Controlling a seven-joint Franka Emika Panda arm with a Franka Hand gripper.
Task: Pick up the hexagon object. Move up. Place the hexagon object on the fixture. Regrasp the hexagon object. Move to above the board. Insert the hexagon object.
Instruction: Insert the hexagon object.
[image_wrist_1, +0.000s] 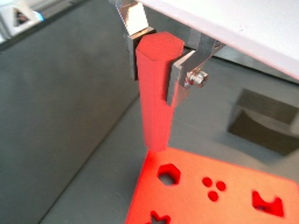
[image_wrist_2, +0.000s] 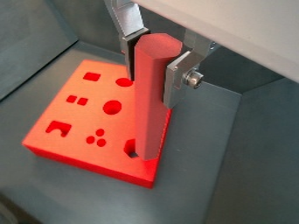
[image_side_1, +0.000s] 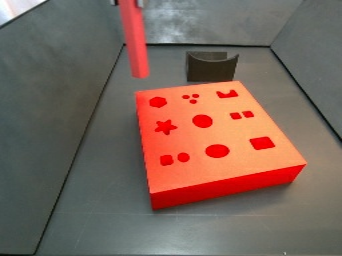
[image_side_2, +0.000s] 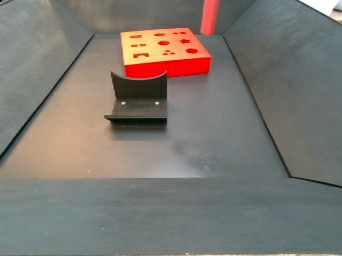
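In both wrist views my gripper (image_wrist_1: 158, 70) (image_wrist_2: 155, 74) is shut on the upper end of the hexagon object (image_wrist_1: 155, 114) (image_wrist_2: 149, 114), a long red peg hanging upright. One silver finger (image_wrist_1: 177, 80) presses each flat side. The peg's lower end hovers over the board (image_wrist_2: 82, 118) near one corner, close to a dark hole (image_wrist_2: 132, 150). In the side views the hexagon object (image_side_1: 135, 40) (image_side_2: 210, 15) hangs high in the air by the board (image_side_1: 187, 140) (image_side_2: 167, 66). The gripper itself is out of frame there. The fixture (image_side_1: 210, 66) (image_side_2: 138, 100) stands empty on the floor.
Dark grey walls (image_side_1: 54, 120) (image_side_2: 267, 90) enclose the floor on all sides. The board's top (image_wrist_1: 239, 197) carries several shaped holes, among them a hexagon hole (image_side_1: 158, 101) and a star (image_side_1: 166, 127). The fixture (image_wrist_1: 263, 122) sits just beyond the board.
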